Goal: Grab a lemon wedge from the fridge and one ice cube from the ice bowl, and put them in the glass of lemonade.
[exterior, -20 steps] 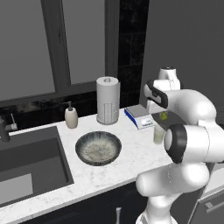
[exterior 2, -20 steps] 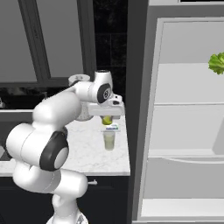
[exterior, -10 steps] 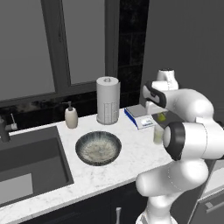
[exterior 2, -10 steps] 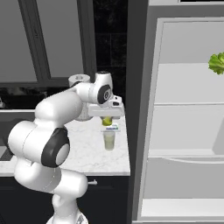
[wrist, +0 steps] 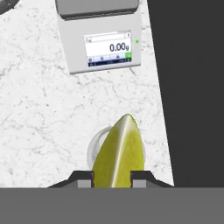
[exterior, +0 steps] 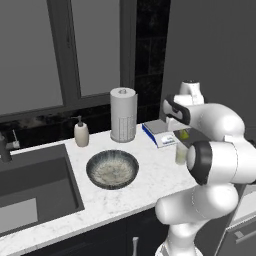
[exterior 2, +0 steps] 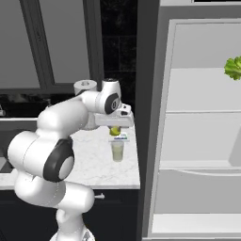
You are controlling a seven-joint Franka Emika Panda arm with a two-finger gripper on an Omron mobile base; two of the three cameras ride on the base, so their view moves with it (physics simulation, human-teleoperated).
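We take this as the delivery of the first ingredient. Our gripper (wrist: pixel 112 180) has its two fingertips pinched on the lemon wedge (wrist: pixel 119 153), which stands up between them in the hand view, pointed end away from us. Directly beyond the wedge in that view we see the pale round rim of the glass of lemonade (wrist: pixel 95 146), so we judge that we hang more or less over the glass.

The right base view agrees: the wedge (exterior 2: pixel 114 131) sits under the hand, just above the glass (exterior 2: pixel 117 150), apart from it and not yet inside. The glass stands on the white marble counter (exterior 2: pixel 94 162), near the counter's end beside the open fridge (exterior 2: pixel 197 141). Past the glass from the hand's viewpoint lies a small kitchen scale (wrist: pixel 103 37) whose display reads 0.00.

In the left base view the glass (exterior: pixel 180 153) is partly hidden by our own arm. The ice bowl (exterior: pixel 112 169) rests well to the left of the glass in that view, with the paper towel roll (exterior: pixel 123 115) behind the bowl.

The next move, as we judge it, calls for centring the wedge over the glass mouth, lowering a little, and letting go; the wedge seems slightly off to one side of the rim, so a small correction may be needed. After that, the ice cube remains to be fetched from the bowl.
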